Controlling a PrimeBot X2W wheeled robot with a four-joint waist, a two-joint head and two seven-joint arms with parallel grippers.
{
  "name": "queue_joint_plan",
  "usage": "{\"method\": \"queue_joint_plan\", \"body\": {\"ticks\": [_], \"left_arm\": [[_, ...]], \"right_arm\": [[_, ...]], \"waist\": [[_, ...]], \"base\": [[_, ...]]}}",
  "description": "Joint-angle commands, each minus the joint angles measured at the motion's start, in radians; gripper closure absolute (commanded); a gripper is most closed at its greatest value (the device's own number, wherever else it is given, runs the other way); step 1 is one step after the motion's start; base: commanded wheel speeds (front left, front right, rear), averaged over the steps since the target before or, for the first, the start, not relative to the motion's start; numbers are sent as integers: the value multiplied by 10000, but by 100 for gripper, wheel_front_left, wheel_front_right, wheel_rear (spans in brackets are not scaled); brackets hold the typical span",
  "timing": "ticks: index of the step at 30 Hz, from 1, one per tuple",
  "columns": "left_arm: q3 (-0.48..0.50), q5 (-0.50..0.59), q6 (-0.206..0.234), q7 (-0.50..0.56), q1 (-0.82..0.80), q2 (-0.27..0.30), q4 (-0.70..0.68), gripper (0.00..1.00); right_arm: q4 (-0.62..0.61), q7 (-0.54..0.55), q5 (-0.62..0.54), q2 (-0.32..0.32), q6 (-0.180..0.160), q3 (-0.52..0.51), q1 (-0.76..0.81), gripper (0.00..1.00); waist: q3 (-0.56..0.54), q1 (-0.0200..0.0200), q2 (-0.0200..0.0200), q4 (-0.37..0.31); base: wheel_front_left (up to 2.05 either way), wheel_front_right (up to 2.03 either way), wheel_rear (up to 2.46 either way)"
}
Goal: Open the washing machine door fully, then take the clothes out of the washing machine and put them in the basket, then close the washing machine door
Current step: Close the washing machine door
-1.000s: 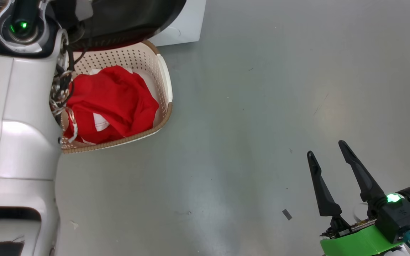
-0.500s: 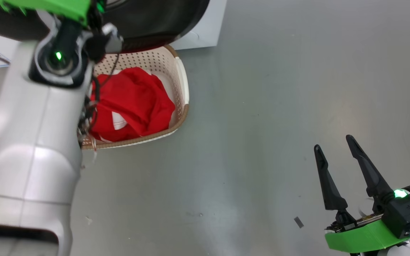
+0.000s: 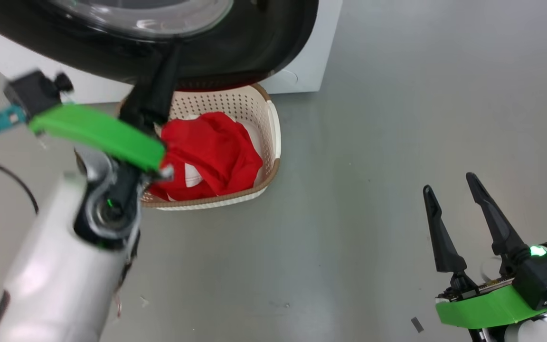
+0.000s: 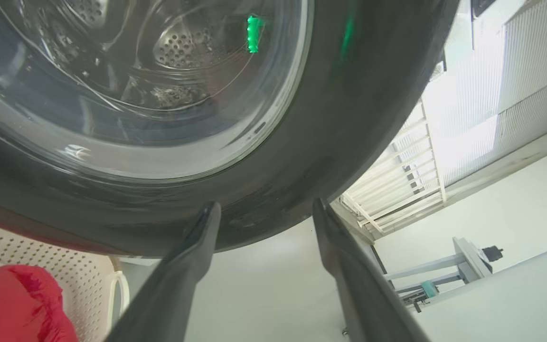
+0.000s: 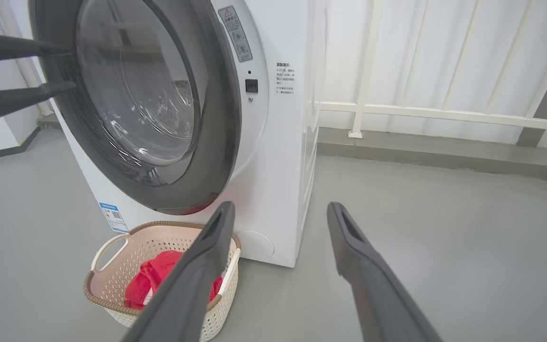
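left gripper (image 4: 265,209): jaws spread, nothing between them, tips by rim of large round glossy black washing machine door (image 3: 264,47), top of frame | right gripper (image 3: 449,183): spread wide, empty, lower right | bright red clothes (image 3: 216,147): inside cream perforated plastic basket (image 3: 273,137), centre-left, on grey floor (image 3: 373,142) beneath door, before big white washing machine (image 5: 278,166)

- Grey warning label (image 5: 236,33) with a triangle sign, on the big white front-loading washing machine (image 5: 278,190), 1 o'clock of its large round glossy black door (image 5: 221,142): wording illegible.
- Small dark printed text block (image 5: 283,78), 2 o'clock of the door: illegible.
- Small blue label sticker (image 5: 111,216), 7 o'clock: illegible.
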Motion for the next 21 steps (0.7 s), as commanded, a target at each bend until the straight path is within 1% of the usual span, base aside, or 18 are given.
{"method": "queue_joint_plan", "body": {"ticks": [1,5,8,10,11,12,14,16,17,18,21], "left_arm": [[-11,600,134,-393,488,533,-743,0],[-562,2166,470,-1440,1481,1084,-1767,0],[-859,3204,889,-2151,2120,1372,-2338,0],[-1027,3855,1202,-2428,2509,1541,-2659,0],[-1070,4135,1360,-2532,2703,1598,-2810,0],[-1070,4135,1360,-2532,2703,1598,-2810,0],[-1116,4601,1610,-2674,3094,1684,-3115,0],[-1054,4935,1807,-2758,3480,1760,-3401,0],[-1053,5238,1919,-2786,3636,1891,-3505,0],[-1016,5778,2157,-2826,3996,2072,-3723,0],[-973,6666,2501,-2854,4539,2321,-4023,0]], "right_arm": [[-169,-107,-12,-123,62,141,-265,0],[-60,-113,-95,-123,62,125,-229,0],[15,-119,-109,-123,62,133,-147,0],[53,-123,-113,-123,62,121,-77,0],[64,-124,-123,-123,62,119,-33,0],[64,-124,-123,-123,62,119,-33,0],[76,-127,-161,-123,62,109,69,0],[24,-130,-467,-123,62,95,161,0],[-2,-132,-536,-123,62,68,214,0],[-66,-134,-685,-123,62,11,321,0],[-155,-136,-768,-123,62,-70,492,0]], "waist": [[-290,0,-1,200],[-623,0,-1,343],[-938,0,-1,422],[-1168,0,-1,470],[-1284,0,-1,486],[-1284,0,-1,486],[-1507,0,-1,515],[-1669,0,-1,535],[-1739,0,-1,540],[-1859,0,-1,540],[-2027,0,-1,543]], "base": [[0,0,0],[0,0,0],[0,0,0],[0,0,0],[0,0,0],[0,0,0],[0,0,0],[0,0,0],[0,0,0],[0,0,0],[0,0,0]]}}
